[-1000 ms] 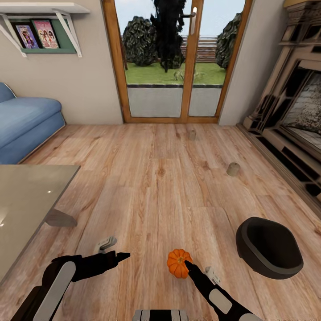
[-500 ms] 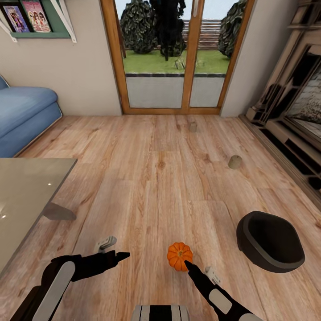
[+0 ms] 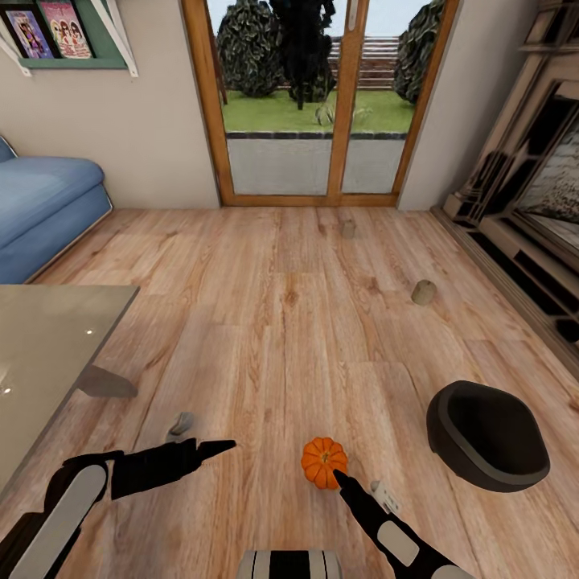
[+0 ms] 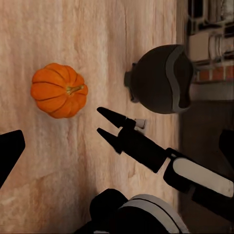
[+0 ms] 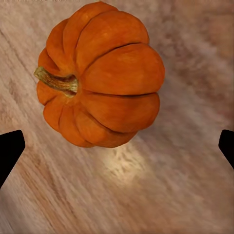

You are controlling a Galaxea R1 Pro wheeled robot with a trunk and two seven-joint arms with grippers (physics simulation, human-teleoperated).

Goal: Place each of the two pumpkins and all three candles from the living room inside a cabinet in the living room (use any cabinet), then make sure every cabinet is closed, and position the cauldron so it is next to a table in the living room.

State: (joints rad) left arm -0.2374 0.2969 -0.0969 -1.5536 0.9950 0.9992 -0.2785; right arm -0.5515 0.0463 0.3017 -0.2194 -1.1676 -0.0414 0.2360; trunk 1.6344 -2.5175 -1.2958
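The right hand (image 3: 338,476) hangs low over the wooden floor (image 3: 273,322) with its fingertips just short of the pumpkin (image 3: 324,461), which sits upright at about 6 o'clock in the head view. In the right wrist view the pumpkin (image 5: 100,73) lies ahead of the 2 dark fingertips (image 5: 9,151), which stand wide apart with nothing between them. The left hand (image 3: 221,444) points toward 3 o'clock, holding nothing; I cannot tell how far it is parted. The black cauldron (image 3: 485,436) stands upright at 4 o'clock, near the pumpkin. 2 candles lie well apart further off: 1 candle (image 3: 424,292) at 2 o'clock and another (image 3: 347,229) near the glass door (image 3: 310,96) at 12 o'clock. The glass desk (image 3: 48,354) is at 9 o'clock.

Judged risk: the pumpkin is round and free on smooth boards, so if a fingertip nudges it before the fingers straddle it, it could roll away towards the cauldron
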